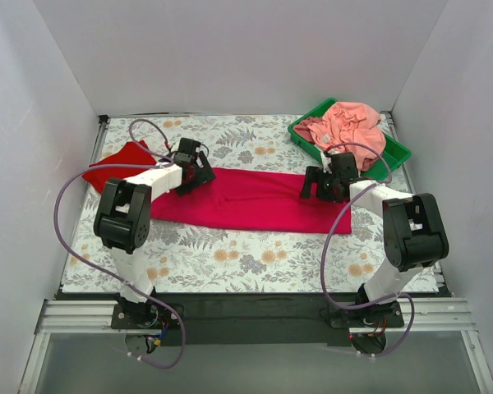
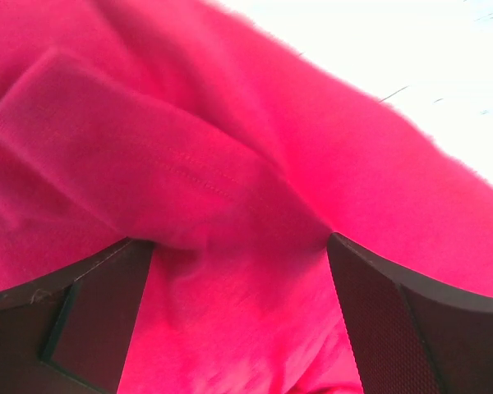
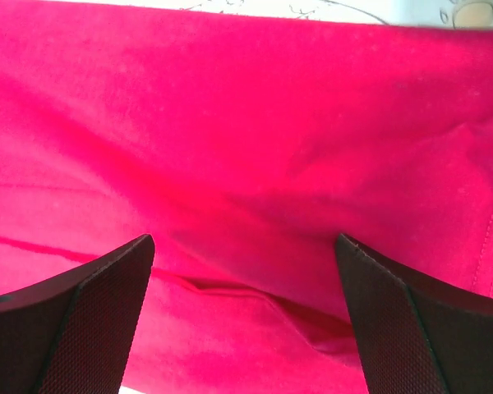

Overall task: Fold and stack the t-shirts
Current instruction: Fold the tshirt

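The crimson-magenta t-shirt (image 1: 255, 201) lies as a long folded strip across the middle of the floral cloth. My left gripper (image 1: 195, 174) is low over its left end, jaws wide open with cloth (image 2: 230, 148) between the fingers (image 2: 99, 320). My right gripper (image 1: 324, 185) is low over the strip's right end, also open over a fold of cloth (image 3: 246, 123). In the wrist views the left gripper (image 2: 237, 242) and right gripper (image 3: 245, 238) each straddle a ridge of cloth. The scarlet-red t-shirt (image 1: 119, 164) lies at the far left, behind the left gripper.
A green tray (image 1: 394, 152) at the back right holds crumpled salmon-pink clothes (image 1: 349, 123). The grey floral cloth (image 1: 255, 254) covers the table. White walls close in the left, back and right sides.
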`<state>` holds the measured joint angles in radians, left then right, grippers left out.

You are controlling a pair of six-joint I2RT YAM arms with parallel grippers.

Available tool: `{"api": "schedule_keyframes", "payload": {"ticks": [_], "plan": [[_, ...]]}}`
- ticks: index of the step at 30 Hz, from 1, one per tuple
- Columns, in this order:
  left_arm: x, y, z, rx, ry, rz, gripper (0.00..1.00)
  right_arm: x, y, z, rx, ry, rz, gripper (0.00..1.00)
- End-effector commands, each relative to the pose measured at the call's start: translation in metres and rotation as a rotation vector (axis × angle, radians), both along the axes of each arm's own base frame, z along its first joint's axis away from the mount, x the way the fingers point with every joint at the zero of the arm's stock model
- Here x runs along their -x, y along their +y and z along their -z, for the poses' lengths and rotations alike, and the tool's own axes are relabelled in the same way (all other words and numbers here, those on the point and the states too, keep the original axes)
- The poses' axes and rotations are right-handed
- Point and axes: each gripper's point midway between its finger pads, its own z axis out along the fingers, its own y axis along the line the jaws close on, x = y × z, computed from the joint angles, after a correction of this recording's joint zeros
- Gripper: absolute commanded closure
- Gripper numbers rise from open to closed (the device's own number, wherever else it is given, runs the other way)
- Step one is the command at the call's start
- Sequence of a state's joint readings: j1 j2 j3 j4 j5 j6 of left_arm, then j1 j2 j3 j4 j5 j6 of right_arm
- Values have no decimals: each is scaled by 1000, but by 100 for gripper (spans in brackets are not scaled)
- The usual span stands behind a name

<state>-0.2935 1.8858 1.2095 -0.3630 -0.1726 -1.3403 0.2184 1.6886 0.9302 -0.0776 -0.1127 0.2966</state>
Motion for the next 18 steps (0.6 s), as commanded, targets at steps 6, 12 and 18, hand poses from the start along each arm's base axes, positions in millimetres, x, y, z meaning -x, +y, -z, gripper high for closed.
{"api": "schedule_keyframes", "payload": {"ticks": [6,12,18], "plan": [[-40,-87,32,96,55,228,13,107,6,28,-32,158,-3,2],[-90,-158,25,182,9,355,13,208,57,23,-144,226,-188,2],[-119,-212,50,315,15,384,12,263,101,3,-222,241,-411,2]]}}
